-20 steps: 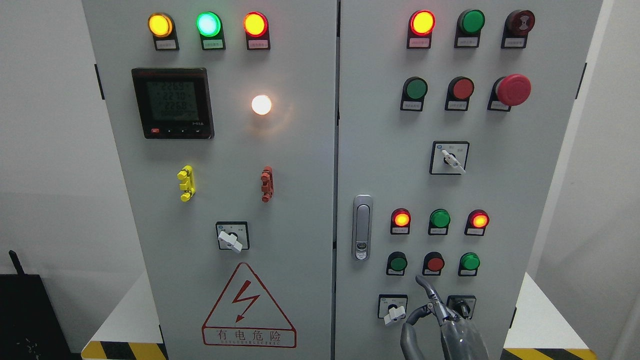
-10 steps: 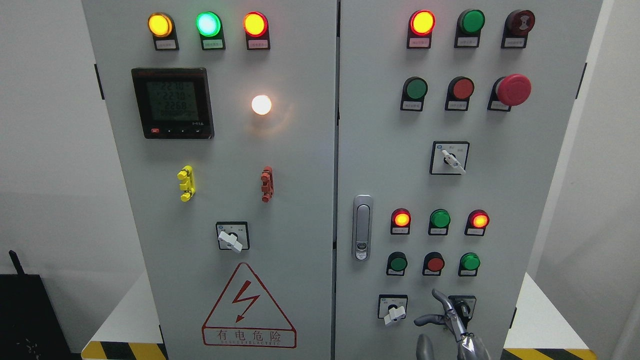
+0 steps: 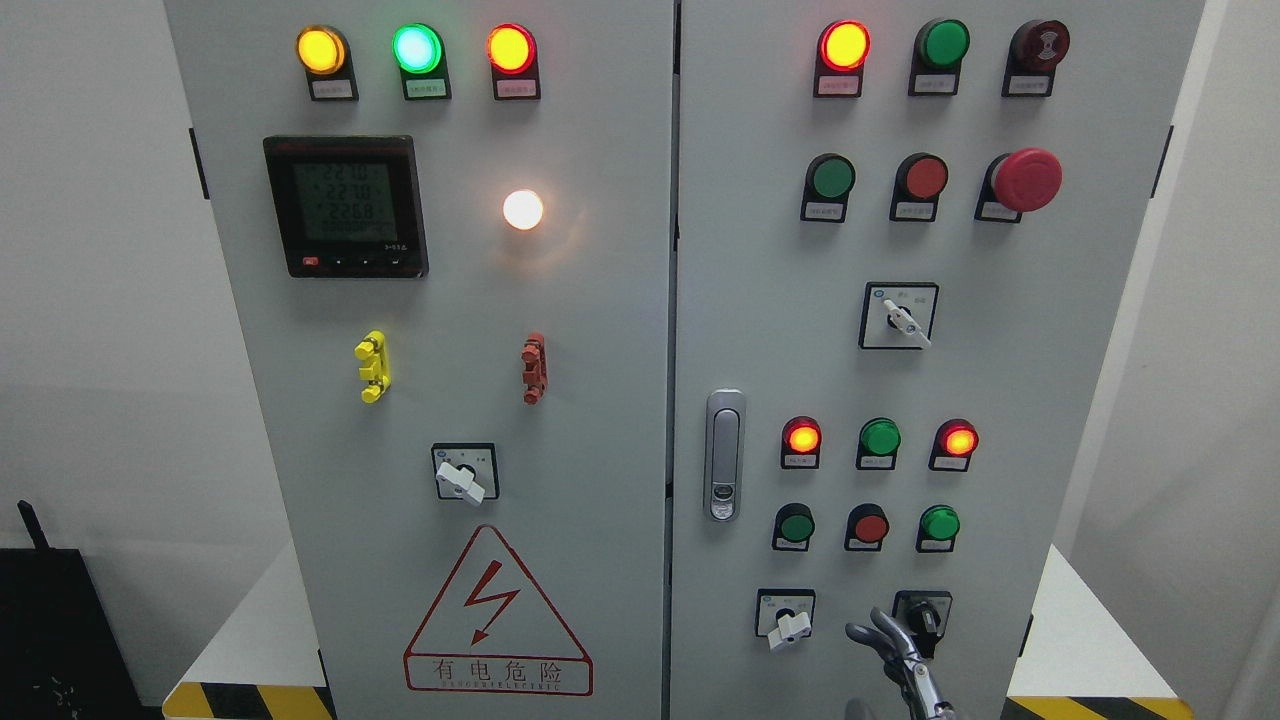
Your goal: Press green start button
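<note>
You see only the right hand [image 3: 905, 660], low at the picture's bottom edge, its fingers [image 3: 886, 626] loosely spread and holding nothing, the tips in front of the cabinet door [image 3: 1000, 400]. The green button [image 3: 939, 523] sits above the fingers, slightly right, well clear of them. A black knob [image 3: 922, 612] lies just right of the fingertips, a white switch [image 3: 786, 622] to their left.

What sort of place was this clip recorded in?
Probably an industrial electrical or training room: a grey control cabinet with lit indicator lamps, a digital meter, a red emergency-stop button and a high-voltage warning sign.
</note>
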### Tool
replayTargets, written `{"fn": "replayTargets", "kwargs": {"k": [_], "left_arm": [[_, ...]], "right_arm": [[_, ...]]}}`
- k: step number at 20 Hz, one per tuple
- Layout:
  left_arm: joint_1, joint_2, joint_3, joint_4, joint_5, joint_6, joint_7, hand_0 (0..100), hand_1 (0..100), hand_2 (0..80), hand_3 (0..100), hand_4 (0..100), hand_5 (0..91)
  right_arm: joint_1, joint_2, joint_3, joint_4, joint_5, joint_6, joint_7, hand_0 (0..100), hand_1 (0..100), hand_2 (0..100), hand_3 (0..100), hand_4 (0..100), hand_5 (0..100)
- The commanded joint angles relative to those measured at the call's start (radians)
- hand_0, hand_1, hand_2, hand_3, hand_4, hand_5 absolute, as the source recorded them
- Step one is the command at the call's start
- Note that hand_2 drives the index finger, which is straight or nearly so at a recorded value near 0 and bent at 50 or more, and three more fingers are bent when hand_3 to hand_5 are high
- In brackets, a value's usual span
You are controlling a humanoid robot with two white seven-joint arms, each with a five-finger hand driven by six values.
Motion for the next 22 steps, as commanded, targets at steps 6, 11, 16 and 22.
{"fn": "replayTargets", "kwargs": {"k": [6,11,16,22], "left_arm": [[0.000,0.000,0.000,0.000,0.000,0.000,0.000,12,56,0.0,0,0,0.0],[0.000,0.000,0.000,0.000,0.000,0.000,0.000,12,56,0.0,0,0,0.0],[0.000,0.000,0.000,0.000,0.000,0.000,0.000,12,56,0.0,0,0,0.0],[0.000,0.000,0.000,0.000,0.000,0.000,0.000,12,56,0.0,0,0,0.0]], "right_arm": [[0.030,-0.001,0.020,-0.054,-0.148,0.006,0.068,54,22,0,0,0,0],[0.026,-0.002,0.015,-0.048,-0.185,0.031,0.088,49,20,0,0,0,0],[0.026,-0.002,0.012,-0.038,-0.197,0.031,0.090,43,17,0,0,0,0],[0.028,-0.002,0.009,-0.040,-0.202,0.031,0.088,38,16,0,0,0,0]]}}
